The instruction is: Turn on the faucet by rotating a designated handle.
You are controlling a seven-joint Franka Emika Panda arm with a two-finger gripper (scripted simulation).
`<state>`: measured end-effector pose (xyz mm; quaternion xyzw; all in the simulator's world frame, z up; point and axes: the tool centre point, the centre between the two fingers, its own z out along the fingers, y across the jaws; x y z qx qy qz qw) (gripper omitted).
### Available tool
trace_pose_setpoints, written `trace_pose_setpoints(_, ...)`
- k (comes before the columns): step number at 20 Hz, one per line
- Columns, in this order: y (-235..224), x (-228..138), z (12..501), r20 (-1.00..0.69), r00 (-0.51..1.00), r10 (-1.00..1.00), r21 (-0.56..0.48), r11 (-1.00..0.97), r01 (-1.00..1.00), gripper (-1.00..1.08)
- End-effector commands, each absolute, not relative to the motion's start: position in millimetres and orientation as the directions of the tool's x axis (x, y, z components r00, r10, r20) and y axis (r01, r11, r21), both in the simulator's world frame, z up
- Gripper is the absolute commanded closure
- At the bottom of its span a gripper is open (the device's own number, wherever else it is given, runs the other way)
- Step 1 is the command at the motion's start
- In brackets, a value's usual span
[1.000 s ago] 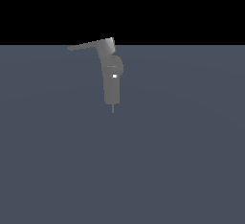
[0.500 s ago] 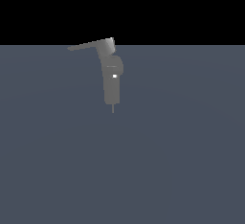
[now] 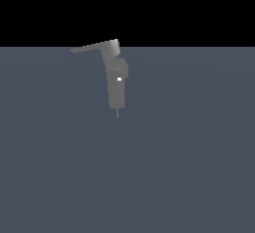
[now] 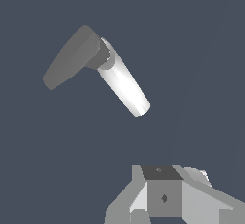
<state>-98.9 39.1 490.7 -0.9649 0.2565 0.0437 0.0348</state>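
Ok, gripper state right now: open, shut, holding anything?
Gripper: cannot be told; only its base shows in the wrist view, fingertips out of frame. It is apart from the faucet and its handle.

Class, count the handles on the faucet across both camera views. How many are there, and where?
1. The handle projects from the top of the faucet, toward the exterior view's left. The wrist view shows the same handle. No other is visible.
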Motion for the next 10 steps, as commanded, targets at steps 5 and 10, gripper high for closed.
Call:
trace_pose_setpoints(5, 53.7, -53.1, 471.1, -0.137, 0.77, -0.623, -0.019, -0.776, -0.631, 1.08)
trace_pose_setpoints(10, 66.6, -19.6, 451.0, -0.153, 0.684, -0.713, 0.012, -0.693, -0.72, 1.08)
